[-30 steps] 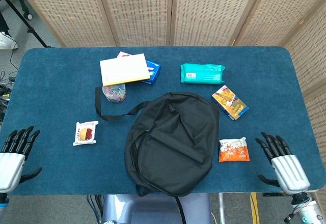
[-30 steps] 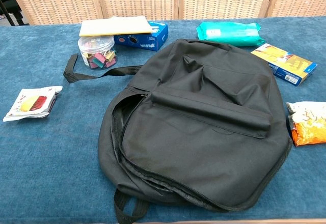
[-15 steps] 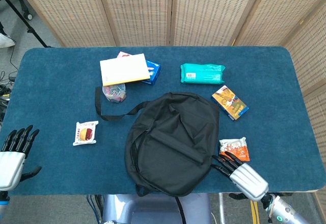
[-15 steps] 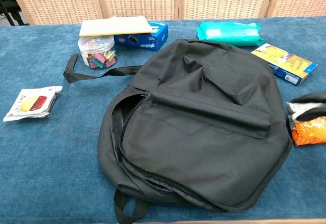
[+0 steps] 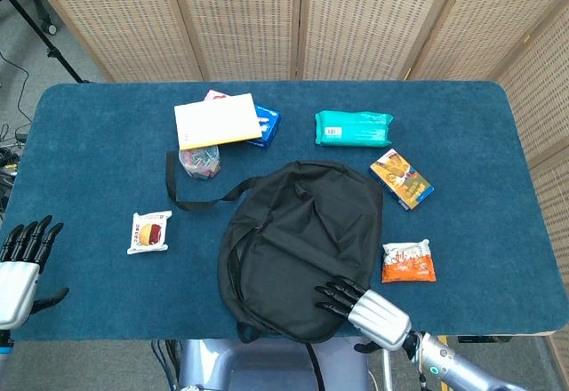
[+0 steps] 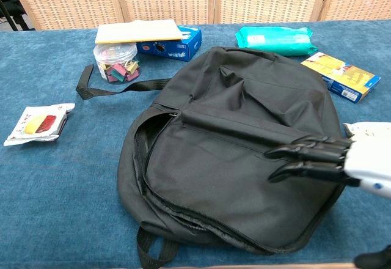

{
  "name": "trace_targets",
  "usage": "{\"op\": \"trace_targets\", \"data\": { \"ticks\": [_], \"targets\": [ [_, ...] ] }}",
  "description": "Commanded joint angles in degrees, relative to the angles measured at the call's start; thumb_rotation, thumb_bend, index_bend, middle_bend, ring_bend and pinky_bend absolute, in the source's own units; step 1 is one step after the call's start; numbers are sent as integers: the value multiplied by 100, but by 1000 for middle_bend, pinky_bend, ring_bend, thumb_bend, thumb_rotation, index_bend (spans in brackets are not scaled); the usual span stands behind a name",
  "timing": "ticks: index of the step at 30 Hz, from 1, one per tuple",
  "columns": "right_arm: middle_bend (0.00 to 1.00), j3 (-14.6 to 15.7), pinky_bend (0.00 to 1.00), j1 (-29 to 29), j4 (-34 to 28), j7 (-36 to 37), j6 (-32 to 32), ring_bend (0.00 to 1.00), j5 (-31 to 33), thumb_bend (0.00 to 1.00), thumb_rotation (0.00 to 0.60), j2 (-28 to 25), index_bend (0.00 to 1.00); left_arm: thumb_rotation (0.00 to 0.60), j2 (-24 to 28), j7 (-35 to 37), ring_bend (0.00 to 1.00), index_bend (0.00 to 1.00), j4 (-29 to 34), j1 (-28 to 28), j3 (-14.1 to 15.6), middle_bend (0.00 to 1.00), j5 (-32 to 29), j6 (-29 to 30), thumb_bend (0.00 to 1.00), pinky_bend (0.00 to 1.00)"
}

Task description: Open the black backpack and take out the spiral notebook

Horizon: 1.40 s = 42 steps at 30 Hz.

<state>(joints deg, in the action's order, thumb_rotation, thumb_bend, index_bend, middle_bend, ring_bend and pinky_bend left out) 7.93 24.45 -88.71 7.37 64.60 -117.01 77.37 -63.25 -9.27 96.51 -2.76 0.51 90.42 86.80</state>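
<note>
Blue table (image 5: 89, 142), black backpack (image 5: 298, 240) — right hand (image 5: 364, 307) spread over it

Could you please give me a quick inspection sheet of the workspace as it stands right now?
Surface: blue table, carpet-like top.
Job's things: black backpack lying flat, its side zipper partly open; a closed pad rests on the blue box, spiral not visible.
Clutter: jar of clips, teal wipes pack, snack box, orange snack bag, small packet.
Hands: right hand over the backpack's near edge, fingers spread, holding nothing; left hand at the table's near left edge, holding nothing.
Cables: several on the floor beside the table.
Surroundings: woven folding screens behind the table.
</note>
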Motion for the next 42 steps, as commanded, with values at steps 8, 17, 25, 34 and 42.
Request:
{"op": "trace_targets", "data": {
  "ticks": [8,17,25,34,42],
  "targets": [
    [94,4,45,191,535,-114,-59,45,98,0,600,768,152,600,-31,-54,0,0,-15,-14,18,0,3,-40,0,34],
    [374,-154,340,37,1412,22,827,329,151,29,600,1523,351,600,-46,-40,0,0,-38,-34,-6,0,-76,-91,0,34],
    [453,-142,384,90,1536,223,1129,381,203,283,600,1666,405,600,-49,-48,0,0,-32,-32,-5,0,-86,-87,0,34],
    [524,-338,434,189,1060,246,1089,437,617,390,600,1631,494,600,-28,-9,0,0,-12,-23,6,0,-61,-61,0,34],
    [613,-766,504,329,838,371,904,512,1241,496,600,1762,627,600,-40,-2,0,0,-51,-61,2,0,-91,-137,0,34]
  ]
}}
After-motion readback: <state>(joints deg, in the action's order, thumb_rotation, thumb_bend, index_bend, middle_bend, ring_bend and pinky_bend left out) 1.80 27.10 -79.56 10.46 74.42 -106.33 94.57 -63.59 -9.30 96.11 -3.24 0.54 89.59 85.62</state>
